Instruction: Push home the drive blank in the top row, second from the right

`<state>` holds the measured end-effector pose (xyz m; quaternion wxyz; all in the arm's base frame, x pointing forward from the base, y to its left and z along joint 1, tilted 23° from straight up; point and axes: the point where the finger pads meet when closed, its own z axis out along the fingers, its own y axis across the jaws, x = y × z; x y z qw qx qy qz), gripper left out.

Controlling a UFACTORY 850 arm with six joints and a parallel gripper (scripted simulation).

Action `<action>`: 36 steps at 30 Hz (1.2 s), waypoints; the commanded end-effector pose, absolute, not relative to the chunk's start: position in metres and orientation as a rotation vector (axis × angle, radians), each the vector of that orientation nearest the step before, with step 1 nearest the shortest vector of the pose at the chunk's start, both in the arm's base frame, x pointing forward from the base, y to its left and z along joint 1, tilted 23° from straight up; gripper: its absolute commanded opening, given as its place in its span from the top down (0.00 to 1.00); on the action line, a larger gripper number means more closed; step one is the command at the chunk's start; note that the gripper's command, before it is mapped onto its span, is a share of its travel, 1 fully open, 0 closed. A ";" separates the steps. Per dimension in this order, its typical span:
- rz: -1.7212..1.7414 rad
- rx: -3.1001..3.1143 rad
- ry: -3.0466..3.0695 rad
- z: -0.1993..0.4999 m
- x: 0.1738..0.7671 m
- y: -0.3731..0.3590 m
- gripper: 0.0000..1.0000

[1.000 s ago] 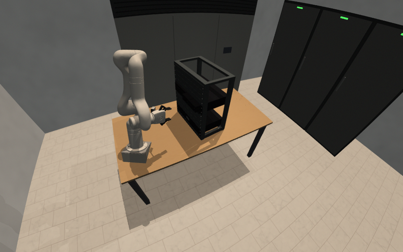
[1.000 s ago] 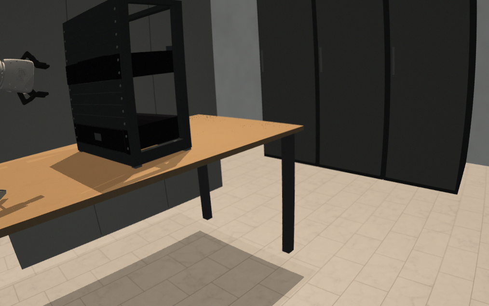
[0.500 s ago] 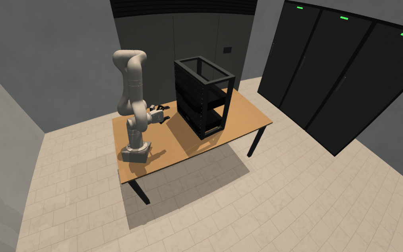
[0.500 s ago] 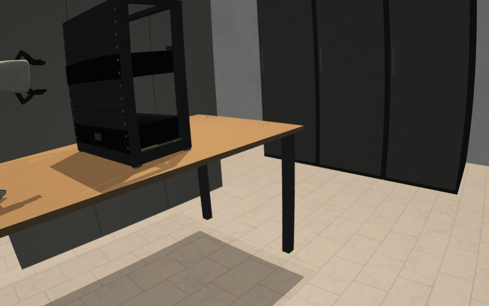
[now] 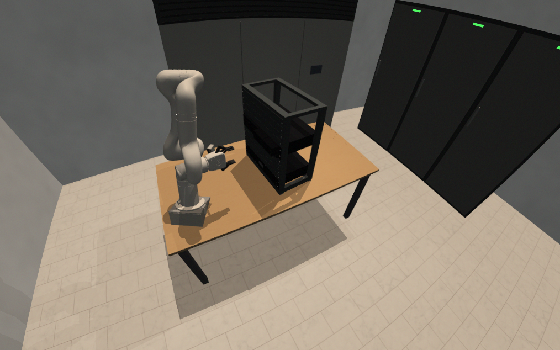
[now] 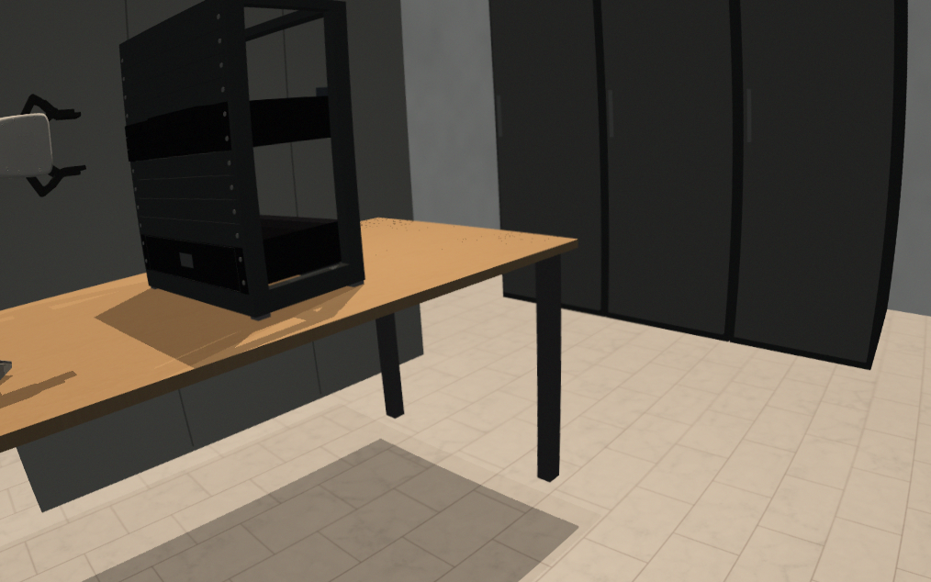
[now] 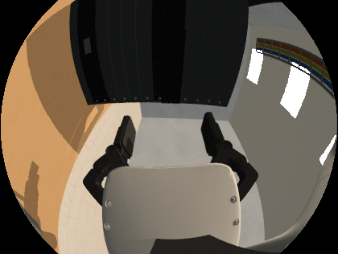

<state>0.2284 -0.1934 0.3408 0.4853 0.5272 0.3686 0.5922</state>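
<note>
Pincer (image 5: 226, 155) spread wide, nothing between its fingers, level, aimed at the rack (image 5: 317, 136) front, well apart from it. Rack stands on the wooden worktop (image 5: 342, 160). Storage chassis front (image 7: 161, 38) fills the upper part of the wrist view; individual drive blanks too dark to tell apart.

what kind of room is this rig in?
Most likely a server or data room. Tall black cabinets with green status lights line one wall, and a small open equipment rack stands on a wooden table on a tiled floor. The arm's gripper, open and empty, faces the rack's front.
</note>
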 end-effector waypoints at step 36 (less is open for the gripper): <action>1.483 1.297 0.822 0.346 0.224 -0.185 0.00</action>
